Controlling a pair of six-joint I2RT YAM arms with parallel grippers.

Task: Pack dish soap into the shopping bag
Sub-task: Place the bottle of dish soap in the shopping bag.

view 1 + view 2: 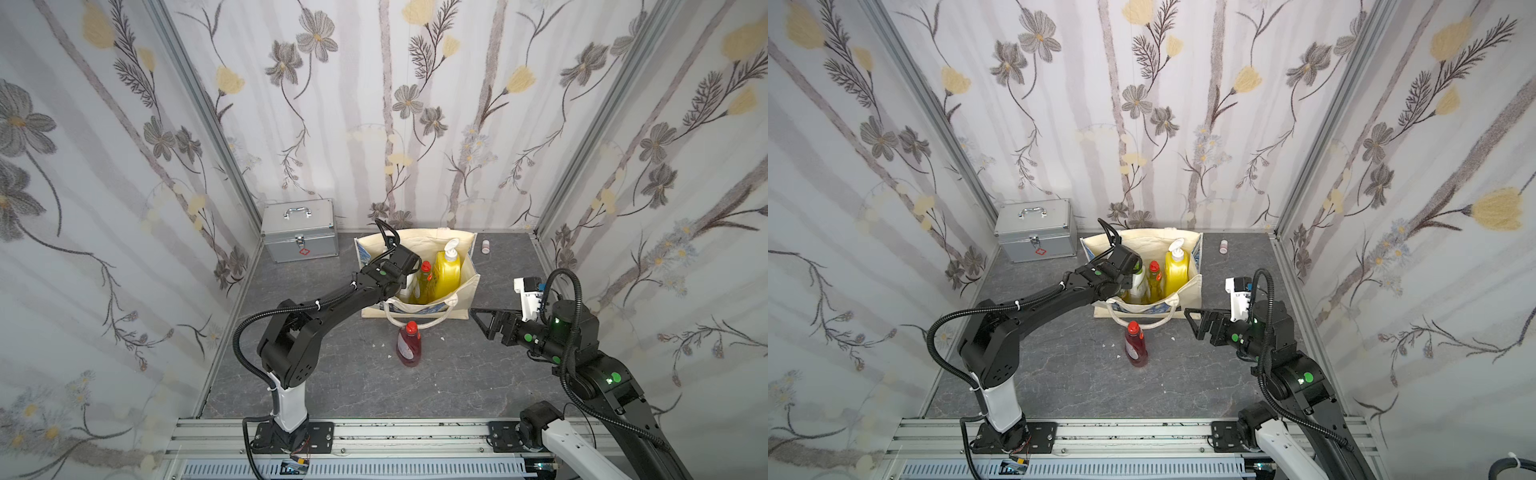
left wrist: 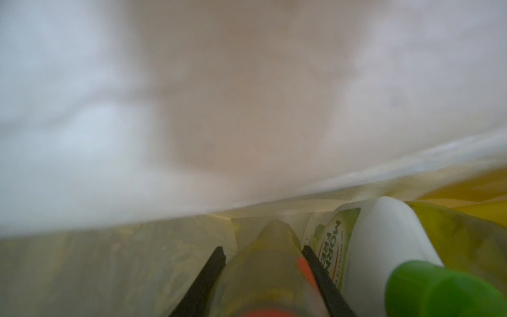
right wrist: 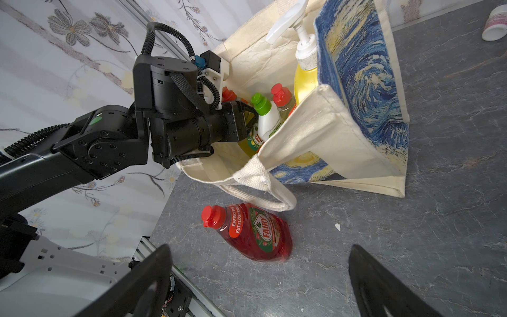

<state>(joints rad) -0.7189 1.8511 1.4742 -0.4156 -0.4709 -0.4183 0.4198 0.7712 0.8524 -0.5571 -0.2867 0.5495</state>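
Observation:
The cream shopping bag (image 1: 469, 282) (image 1: 1192, 286) (image 3: 329, 131) stands open at the back of the table. Inside it stand a big yellow pump bottle (image 1: 446, 270) (image 3: 304, 76), a red-capped yellow-green bottle (image 1: 424, 274) (image 3: 282, 98) and a white green-capped bottle (image 3: 264, 115) (image 2: 384, 247). My left gripper (image 2: 262, 249) reaches down into the bag, its fingers lying against both sides of another yellow-green bottle (image 2: 263, 260). A red dish soap bottle (image 1: 409, 345) (image 1: 1136, 347) (image 3: 255, 233) stands on the table in front of the bag. Right of that bottle, my right gripper (image 1: 478, 320) (image 3: 259, 245) hovers open and holds nothing.
A silver metal case (image 1: 299, 237) stands at the back left. A small white jar (image 1: 485, 246) (image 3: 493, 24) sits near the back wall, right of the bag. One cream handle (image 3: 263, 195) hangs over the bag's front, just behind the red bottle. Flowered walls enclose three sides.

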